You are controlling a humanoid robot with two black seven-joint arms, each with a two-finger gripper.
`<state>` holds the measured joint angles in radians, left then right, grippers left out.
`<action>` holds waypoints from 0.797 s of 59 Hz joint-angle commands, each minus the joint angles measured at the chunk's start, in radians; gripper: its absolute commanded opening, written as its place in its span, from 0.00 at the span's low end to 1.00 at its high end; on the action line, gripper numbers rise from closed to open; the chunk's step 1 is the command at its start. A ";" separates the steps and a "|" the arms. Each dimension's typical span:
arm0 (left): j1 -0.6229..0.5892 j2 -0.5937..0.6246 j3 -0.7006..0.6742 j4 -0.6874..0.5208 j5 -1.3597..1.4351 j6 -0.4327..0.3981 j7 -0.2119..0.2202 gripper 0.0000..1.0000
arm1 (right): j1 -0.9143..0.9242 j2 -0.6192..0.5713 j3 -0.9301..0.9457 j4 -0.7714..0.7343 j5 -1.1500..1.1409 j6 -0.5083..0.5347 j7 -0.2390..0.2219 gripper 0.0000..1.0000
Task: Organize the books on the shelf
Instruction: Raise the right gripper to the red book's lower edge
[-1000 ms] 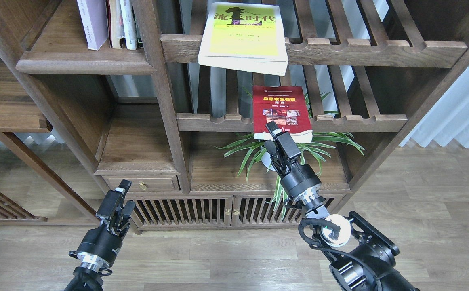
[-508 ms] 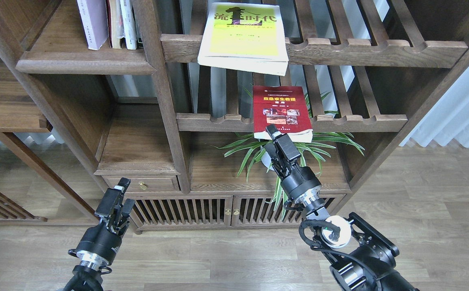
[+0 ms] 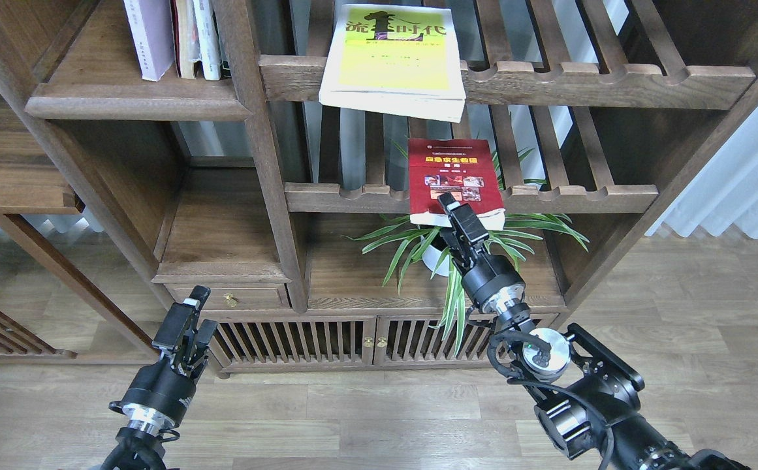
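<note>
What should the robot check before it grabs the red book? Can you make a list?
1. Right end effector reaches the near edge of the dark red book: ok.
2. Fingers really closed on the book: cannot tell.
3. Book well supported: not ok, it overhangs the slatted rack.
4. Leaves of the plant away from the arm: not ok, they crowd it.
5. Left end effector out of the way, low by the cabinet: ok.
6. Room on the shelf beside the standing lavender book: ok.

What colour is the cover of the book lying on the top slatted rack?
Yellow-green book with big black characters, seen in the head view.
</note>
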<state>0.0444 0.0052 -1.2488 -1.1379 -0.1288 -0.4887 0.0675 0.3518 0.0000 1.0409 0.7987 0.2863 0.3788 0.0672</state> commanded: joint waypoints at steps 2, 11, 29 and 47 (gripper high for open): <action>0.003 0.007 0.000 0.000 0.000 0.000 0.000 0.99 | 0.001 0.000 0.001 -0.001 0.007 0.000 0.000 0.91; 0.006 0.007 0.000 0.000 0.000 0.000 0.000 0.99 | 0.001 0.000 0.014 -0.003 0.007 -0.001 0.000 0.79; 0.008 0.019 -0.012 -0.005 0.000 0.000 0.000 0.99 | 0.010 0.000 0.014 -0.003 0.007 -0.047 -0.001 0.54; 0.012 0.019 -0.029 -0.008 -0.002 0.000 -0.002 0.99 | 0.009 0.000 0.016 -0.003 0.007 -0.052 0.002 0.28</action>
<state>0.0551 0.0246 -1.2745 -1.1446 -0.1288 -0.4887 0.0670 0.3616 0.0000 1.0557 0.7960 0.2931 0.3257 0.0663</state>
